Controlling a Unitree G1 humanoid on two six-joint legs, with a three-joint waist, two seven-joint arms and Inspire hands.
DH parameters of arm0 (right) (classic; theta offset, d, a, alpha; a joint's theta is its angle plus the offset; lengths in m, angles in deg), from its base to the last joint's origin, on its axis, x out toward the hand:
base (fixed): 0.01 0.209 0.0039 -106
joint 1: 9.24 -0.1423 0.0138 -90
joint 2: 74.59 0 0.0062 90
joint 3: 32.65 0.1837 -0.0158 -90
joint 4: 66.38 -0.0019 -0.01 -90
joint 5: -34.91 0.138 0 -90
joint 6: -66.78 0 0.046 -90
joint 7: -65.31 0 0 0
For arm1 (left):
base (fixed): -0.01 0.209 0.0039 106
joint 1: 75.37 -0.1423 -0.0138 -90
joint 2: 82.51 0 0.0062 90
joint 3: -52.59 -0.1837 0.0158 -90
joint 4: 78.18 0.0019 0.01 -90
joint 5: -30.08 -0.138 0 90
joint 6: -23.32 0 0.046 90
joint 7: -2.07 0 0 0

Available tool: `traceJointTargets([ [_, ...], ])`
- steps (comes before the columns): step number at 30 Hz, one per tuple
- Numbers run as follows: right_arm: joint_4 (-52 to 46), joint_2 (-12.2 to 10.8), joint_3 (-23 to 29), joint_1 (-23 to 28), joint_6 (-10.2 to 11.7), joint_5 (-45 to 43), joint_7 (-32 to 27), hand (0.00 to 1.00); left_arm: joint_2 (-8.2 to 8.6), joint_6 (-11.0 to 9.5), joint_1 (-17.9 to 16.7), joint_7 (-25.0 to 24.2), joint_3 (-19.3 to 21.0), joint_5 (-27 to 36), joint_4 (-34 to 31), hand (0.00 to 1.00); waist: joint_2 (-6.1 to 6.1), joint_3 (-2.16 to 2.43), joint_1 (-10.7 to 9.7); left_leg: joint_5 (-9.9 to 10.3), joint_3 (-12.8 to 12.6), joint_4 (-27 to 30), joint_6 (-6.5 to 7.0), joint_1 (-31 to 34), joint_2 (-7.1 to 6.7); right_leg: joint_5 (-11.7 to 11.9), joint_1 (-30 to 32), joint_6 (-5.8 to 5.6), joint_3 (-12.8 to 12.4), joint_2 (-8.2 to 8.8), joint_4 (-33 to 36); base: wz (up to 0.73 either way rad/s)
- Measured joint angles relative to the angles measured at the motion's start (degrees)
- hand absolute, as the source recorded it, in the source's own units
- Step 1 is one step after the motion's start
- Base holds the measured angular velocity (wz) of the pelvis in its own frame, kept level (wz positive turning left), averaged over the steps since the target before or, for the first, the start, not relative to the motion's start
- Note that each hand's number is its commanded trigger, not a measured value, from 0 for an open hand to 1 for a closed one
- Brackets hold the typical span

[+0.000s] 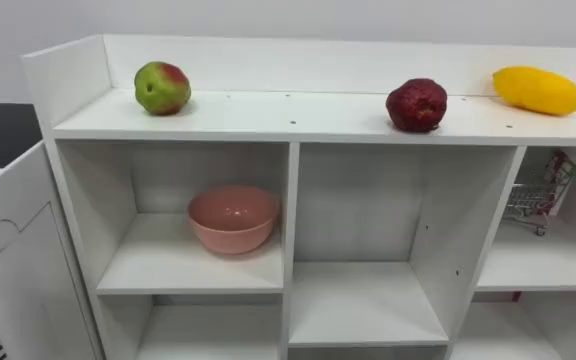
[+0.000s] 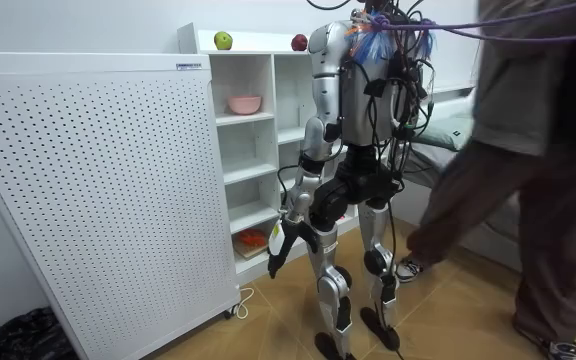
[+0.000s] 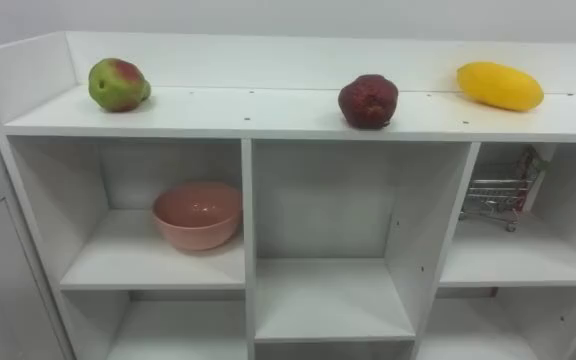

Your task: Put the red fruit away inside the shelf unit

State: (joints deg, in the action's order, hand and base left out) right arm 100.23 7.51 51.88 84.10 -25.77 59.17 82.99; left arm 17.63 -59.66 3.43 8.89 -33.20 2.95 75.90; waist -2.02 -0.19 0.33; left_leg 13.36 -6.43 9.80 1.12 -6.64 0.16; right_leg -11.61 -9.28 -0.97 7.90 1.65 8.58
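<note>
**Shelf unit: three fruits on the top board, hand empty**

The white shelf unit [image 1: 268,118] stands against a pale wall; its top board carries a green-red apple [image 1: 162,88] at the left, a dark red fruit [image 1: 416,105] near the middle and a yellow mango [image 1: 537,90] at the right, all well apart. A pink bowl [image 1: 233,218] sits in the upper left compartment; a small wire cart [image 1: 533,200] sits in the upper right one.

In the room view the robot stands upright on the wooden floor [image 2: 448,320], facing the unit; a white perforated panel [image 2: 98,190] stands beside it. The left hand [image 2: 277,248] hangs by the thigh, fingers loose and straight, holding nothing. A person [image 2: 528,150] stands close behind.
</note>
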Motion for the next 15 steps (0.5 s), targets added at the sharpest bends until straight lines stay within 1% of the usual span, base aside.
traceJointTargets([
  [9, -0.2, 0.0, 0.0, 0.1, 0.0, 0.3, -0.8, 0.0, 0.03, 0.0, -0.1, 0.1, 0.0, 0.1, 0.0, 0.0, 0.0, -0.01, 0.0, 0.0, 0.0, 0.2, 0.0, 0.0, -0.02, 0.0, 0.0, 0.0, 0.0, 0.06, 0.0, 0.0],
  [12, -0.2, 0.0, 0.0, 0.2, 0.0, 1.9, -2.3, 0.0, 0.09, 0.0, 0.0, 0.2, -0.1, 0.0, 0.0, 0.0, 0.24, -0.01, 0.0, 0.0, 0.0, 0.3, 0.0, -0.1, 0.0, 0.0, -0.2, 0.0, -0.2, 0.04, 0.0, 0.0],
  [14, -0.2, 0.0, 0.2, 0.4, 0.0, 3.1, -2.9, 0.0, 0.18, 0.0, 0.1, 0.2, 0.1, 0.0, 0.0, 0.0, 0.5, -0.14, 0.0, 0.0, 0.0, 0.3, 0.0, -0.3, -0.02, 0.0, -0.7, 0.0, -0.8, 0.02, -0.1, 0.0],
  [15, -0.3, -0.1, 0.6, 0.6, 0.0, 3.8, -3.3, 0.0, 0.2, 0.0, 0.1, 0.2, 0.1, 0.1, 0.0, 0.0, 0.76, -0.1, 0.0, 0.0, 0.0, 0.2, 0.0, -0.6, -0.02, 0.0, -0.9, 0.0, -1.0, -0.01, -0.1, 0.0],
])
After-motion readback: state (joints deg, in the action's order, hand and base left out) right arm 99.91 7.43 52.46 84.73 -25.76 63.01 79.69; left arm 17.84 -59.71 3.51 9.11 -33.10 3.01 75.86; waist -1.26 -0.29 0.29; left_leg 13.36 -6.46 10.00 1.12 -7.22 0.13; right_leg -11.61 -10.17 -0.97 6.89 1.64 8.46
